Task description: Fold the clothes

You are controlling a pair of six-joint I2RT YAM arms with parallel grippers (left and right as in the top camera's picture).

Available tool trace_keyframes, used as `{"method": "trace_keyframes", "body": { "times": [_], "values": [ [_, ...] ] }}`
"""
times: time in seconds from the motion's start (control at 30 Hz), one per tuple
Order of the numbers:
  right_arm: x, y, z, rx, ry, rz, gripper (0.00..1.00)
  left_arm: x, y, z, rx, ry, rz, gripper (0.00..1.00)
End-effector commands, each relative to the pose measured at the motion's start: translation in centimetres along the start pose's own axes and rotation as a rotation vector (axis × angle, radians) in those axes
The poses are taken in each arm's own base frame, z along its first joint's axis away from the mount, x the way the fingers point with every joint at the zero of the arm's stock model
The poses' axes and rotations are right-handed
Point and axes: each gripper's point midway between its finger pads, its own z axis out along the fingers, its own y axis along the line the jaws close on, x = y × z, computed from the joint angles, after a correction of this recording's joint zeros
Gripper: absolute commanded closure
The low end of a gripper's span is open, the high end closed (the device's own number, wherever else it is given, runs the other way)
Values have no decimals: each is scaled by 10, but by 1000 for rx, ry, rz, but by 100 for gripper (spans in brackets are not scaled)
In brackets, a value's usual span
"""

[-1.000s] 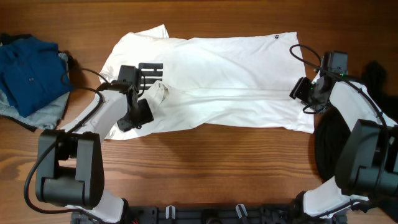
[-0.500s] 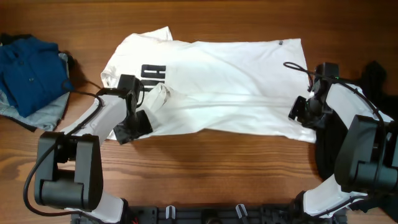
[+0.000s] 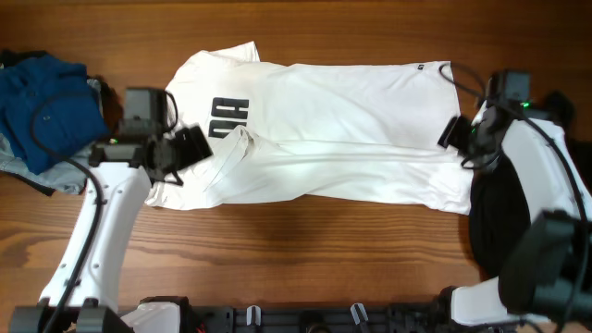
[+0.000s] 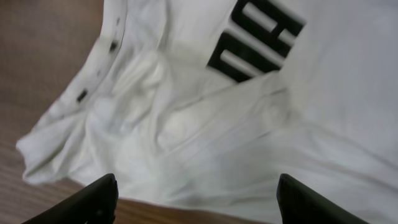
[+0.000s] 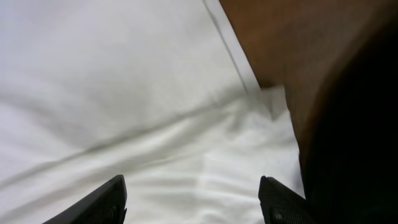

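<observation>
Overhead, left hand [image 3: 196, 146] and right hand [image 3: 451, 133] hang spread over the wrinkled, black-lettered white T-shirt [image 3: 342, 120].

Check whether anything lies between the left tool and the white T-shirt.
Nothing visible does. The left tool hangs open directly over the white T-shirt's collar end, with only bare cloth beneath. The blue garments lie off to the side.

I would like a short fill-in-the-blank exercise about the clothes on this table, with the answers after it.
The T-shirt spread on the table is ____ in colour. Its printed lettering is ____. The top garment of the pile at the table's left edge is ____.
Answers: white, black, blue.
</observation>
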Motion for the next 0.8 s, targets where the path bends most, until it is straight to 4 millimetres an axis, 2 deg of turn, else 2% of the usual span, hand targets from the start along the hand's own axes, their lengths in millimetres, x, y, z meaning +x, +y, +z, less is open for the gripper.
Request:
{"method": "trace_keyframes", "body": {
  "times": [0.0,0.07,0.13,0.2,0.27,0.3,0.4,0.47,0.6,0.77],
  "values": [
    [-19,28,-46,-144,-117,-96,31,-57,-34,-27,94,-134,103,14],
    [-20,29,-57,-154,-148,-117,24,-92,-51,-24,115,-185,115,11],
    [-19,29,-60,-154,-150,-125,23,-129,-69,-6,141,-234,165,12],
    [-17,28,-59,-151,-140,-124,24,-165,-84,25,156,-286,205,12],
    [-16,28,-59,-150,-137,-124,24,-191,-90,56,166,-322,203,13],
    [-15,28,-59,-149,-134,-123,23,-202,-90,80,168,-328,198,14],
    [-14,27,-59,-148,-130,-122,23,-218,-88,126,161,-312,189,20],
    [-14,27,-59,-148,-128,-119,23,-228,-90,143,162,-309,187,20],
    [-12,26,-58,-146,-120,-118,23,-237,-92,167,169,-330,190,20],
    [-11,26,-58,-145,-117,-117,24,-234,-89,196,168,-325,188,20]
  ]
}}
